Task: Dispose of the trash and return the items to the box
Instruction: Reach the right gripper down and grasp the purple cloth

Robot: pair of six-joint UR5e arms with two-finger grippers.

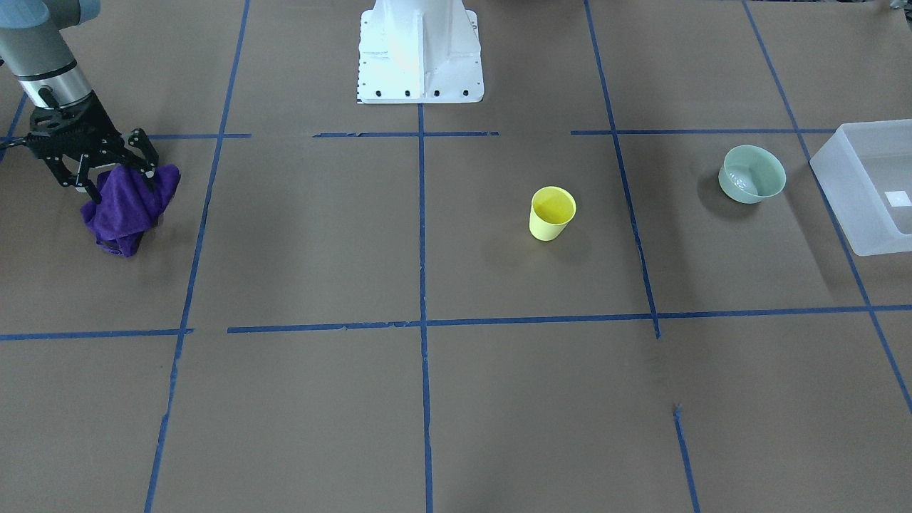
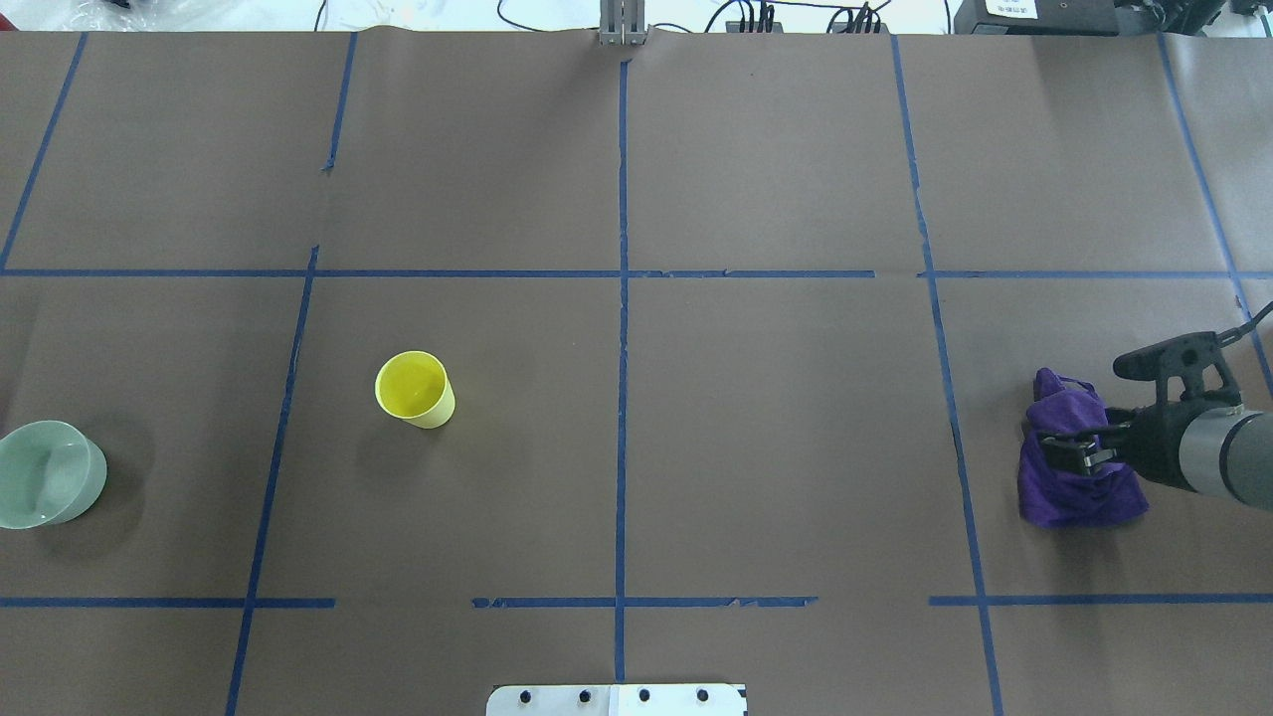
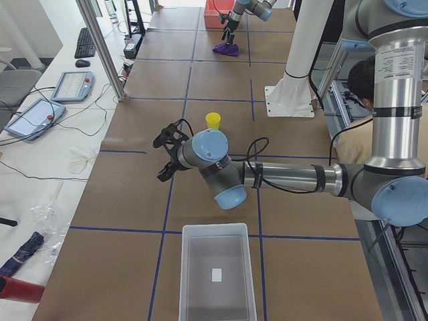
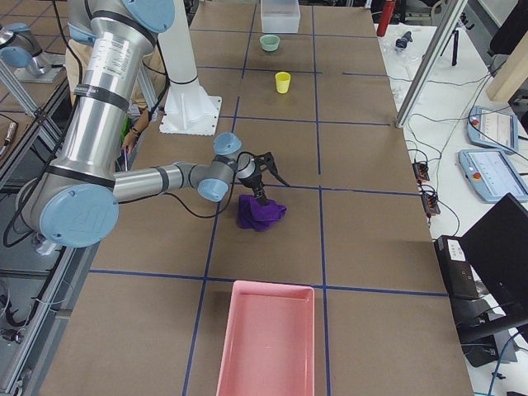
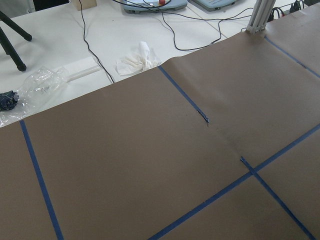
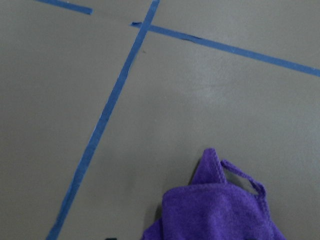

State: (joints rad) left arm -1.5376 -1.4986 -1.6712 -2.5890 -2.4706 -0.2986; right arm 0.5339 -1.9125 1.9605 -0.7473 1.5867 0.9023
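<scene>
The yellow cup [image 1: 552,214] [image 2: 415,390] stands upright near the table's middle. The mint-green bowl [image 1: 752,174] [image 2: 45,474] sits upright beside the frosted box [image 1: 841,192] [image 3: 184,281], which holds only a white label. My right gripper [image 1: 117,178] [image 2: 1069,447] is open at the top of the bunched purple cloth [image 1: 128,206] [image 6: 220,210], whose bottom rests on the table. My left gripper [image 3: 167,150] shows only in the exterior left view, hovering between box and cup; it looks open. It hides the bowl there.
A pink tray [image 4: 264,346] lies at the table's end beyond the cloth. The white robot base [image 1: 419,50] stands at the table's robot-side edge. Blue tape lines [image 2: 622,398] grid the brown surface. A person's head [image 3: 358,77] shows behind the robot.
</scene>
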